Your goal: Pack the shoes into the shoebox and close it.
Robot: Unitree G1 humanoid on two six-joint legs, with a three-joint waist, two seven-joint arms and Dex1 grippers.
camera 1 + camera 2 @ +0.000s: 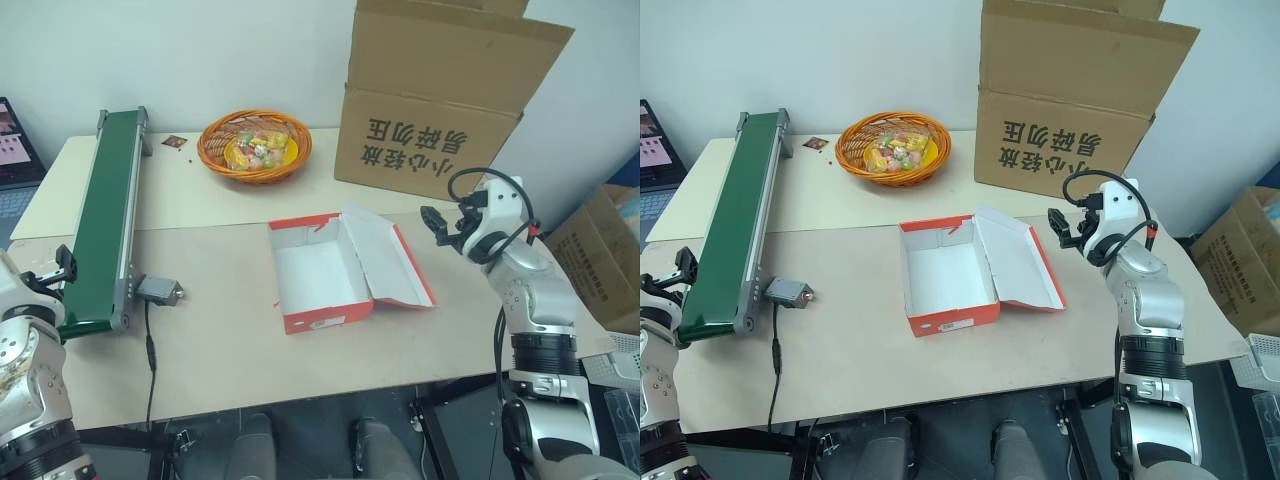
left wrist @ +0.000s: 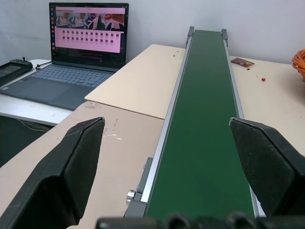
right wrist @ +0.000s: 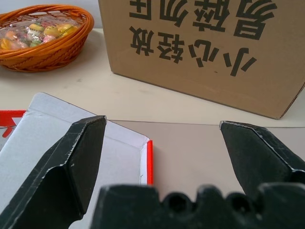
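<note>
Head views: red shoebox [image 1: 320, 275] sits mid-table w/ lid flopped open to the right, inside empty, no shoes on the table, so packing hasn't begun & next move likely means finding the shoes first. Left wrist view: left gripper [image 2: 167, 143] spread wide, holding nothing, over the green conveyor belt [image 2: 205, 119], laptop [image 2: 83, 52] beyond. Right wrist view: right gripper [image 3: 162, 143] also wide open & empty, just above the lid edge, brown carton [image 3: 209, 47] & orange basket [image 3: 45, 31] behind.

The shoebox [image 1: 318, 278] was set mid-table [image 1: 230, 350], its lid laid open to the right. Behind it a basket [image 1: 254, 146] was placed, with a carton [image 1: 440, 105] behind-right. A conveyor [image 1: 105, 215] was laid to the shoebox's left, a laptop [image 2: 86, 62] beyond that.
</note>
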